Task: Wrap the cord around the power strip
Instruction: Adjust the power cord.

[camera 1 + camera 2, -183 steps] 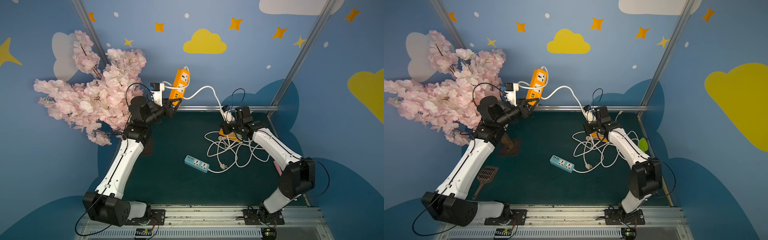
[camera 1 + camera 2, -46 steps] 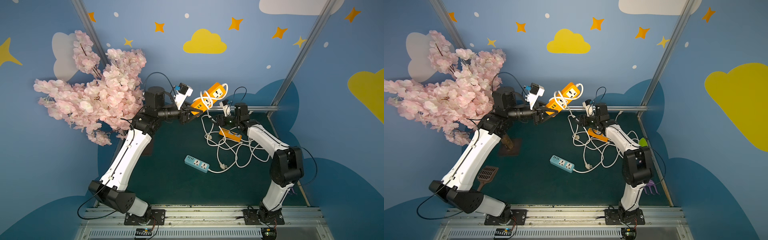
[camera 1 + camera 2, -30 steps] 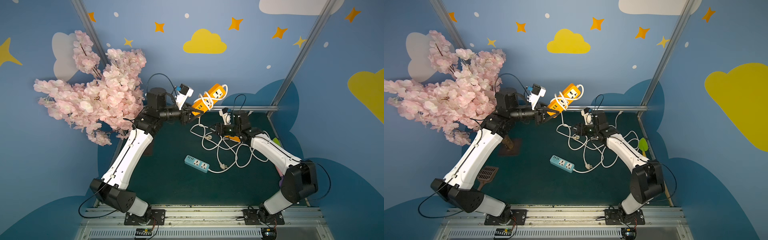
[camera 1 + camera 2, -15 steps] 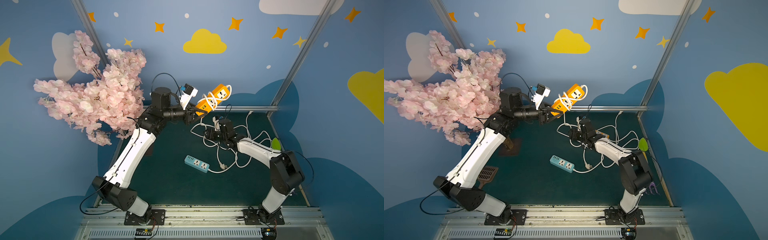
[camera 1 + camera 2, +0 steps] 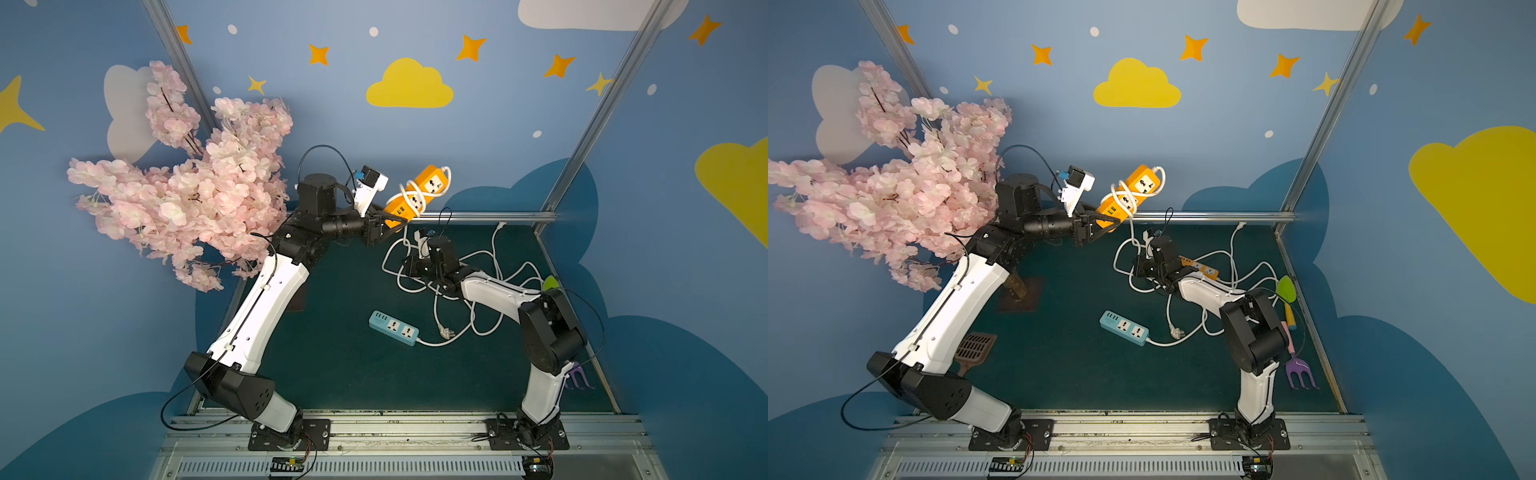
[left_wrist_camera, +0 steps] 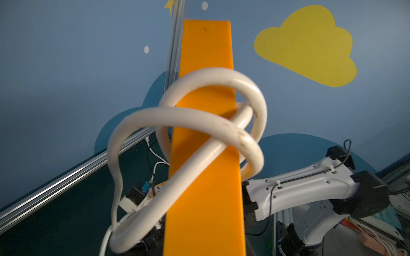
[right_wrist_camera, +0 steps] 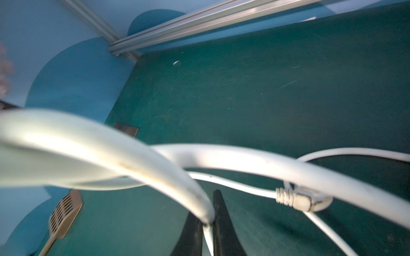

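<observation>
The orange power strip (image 5: 420,190) (image 5: 1133,188) hangs tilted in the air over the back of the table. My left gripper (image 5: 386,224) (image 5: 1098,226) is shut on its lower end. In the left wrist view the strip (image 6: 206,188) hides the jaws. The thick white cord (image 6: 195,115) loops loosely round the strip a few times, then drops (image 5: 1133,232) to the table. My right gripper (image 5: 409,266) (image 5: 1139,264) (image 7: 207,219) is low over the mat below the strip, shut on that cord (image 7: 133,150).
A light blue power strip (image 5: 392,328) lies mid-table, its white cable tangled (image 5: 490,299) with others on the right. A small orange strip (image 5: 1200,266) lies behind my right arm. Pink blossom tree (image 5: 187,199) stands at left. Garden tools (image 5: 1300,370) and a brown scoop (image 5: 973,349) lie at the edges.
My right gripper swung left from the cable tangle to the cord hanging below the strip and shut on it. My left arm shifted the strip slightly to the right.
</observation>
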`<state>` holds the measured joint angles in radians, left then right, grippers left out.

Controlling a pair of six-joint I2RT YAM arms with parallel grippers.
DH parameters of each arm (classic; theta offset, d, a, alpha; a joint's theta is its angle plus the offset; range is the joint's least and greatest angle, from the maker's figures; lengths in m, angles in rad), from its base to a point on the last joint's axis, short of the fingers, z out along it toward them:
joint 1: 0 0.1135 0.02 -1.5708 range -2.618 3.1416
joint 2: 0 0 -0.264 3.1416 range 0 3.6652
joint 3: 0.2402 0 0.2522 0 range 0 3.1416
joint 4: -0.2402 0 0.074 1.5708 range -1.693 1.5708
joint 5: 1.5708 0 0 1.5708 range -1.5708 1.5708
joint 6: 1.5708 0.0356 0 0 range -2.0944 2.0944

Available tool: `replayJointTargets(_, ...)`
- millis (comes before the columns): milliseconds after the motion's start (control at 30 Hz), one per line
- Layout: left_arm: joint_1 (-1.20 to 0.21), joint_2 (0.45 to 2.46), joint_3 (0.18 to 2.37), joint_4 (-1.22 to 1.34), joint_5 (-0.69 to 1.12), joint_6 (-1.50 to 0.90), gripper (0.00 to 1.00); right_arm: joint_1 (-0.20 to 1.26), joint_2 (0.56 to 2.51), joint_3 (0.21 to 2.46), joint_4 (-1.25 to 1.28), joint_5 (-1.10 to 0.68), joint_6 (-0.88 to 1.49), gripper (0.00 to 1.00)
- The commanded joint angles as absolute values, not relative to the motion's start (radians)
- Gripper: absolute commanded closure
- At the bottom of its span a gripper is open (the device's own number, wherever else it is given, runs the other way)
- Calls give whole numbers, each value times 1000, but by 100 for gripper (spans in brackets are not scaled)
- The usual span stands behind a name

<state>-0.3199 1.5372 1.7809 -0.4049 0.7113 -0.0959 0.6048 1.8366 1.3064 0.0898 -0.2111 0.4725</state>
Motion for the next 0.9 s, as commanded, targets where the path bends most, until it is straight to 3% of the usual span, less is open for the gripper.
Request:
replayJointTargets(0, -237, 1531, 1758, -319, 624, -105, 97, 592, 1676, 1350, -104, -504, 410, 100)
replayJointTargets(133, -187, 1521, 1686, -237, 588, -151, 98, 493, 1571, 1336, -215, -794, 468, 100)
replayJointTargets(267, -173, 1487, 1621, -230, 571, -134, 97, 321, 1481, 1259, 6, -988, 745, 100)
replayJointTargets(400, -160, 1422, 1548, -184, 619, -156, 97, 150, 1437, 1207, 195, -940, 988, 100)
replayJointTargets(567, -145, 1372, 1534, -215, 636, -156, 97, -92, 1395, 1035, 276, -665, 1296, 100)
replayJointTargets(867, -147, 1393, 1578, -181, 720, -240, 97, -132, 1439, 938, -64, -517, 1080, 100)
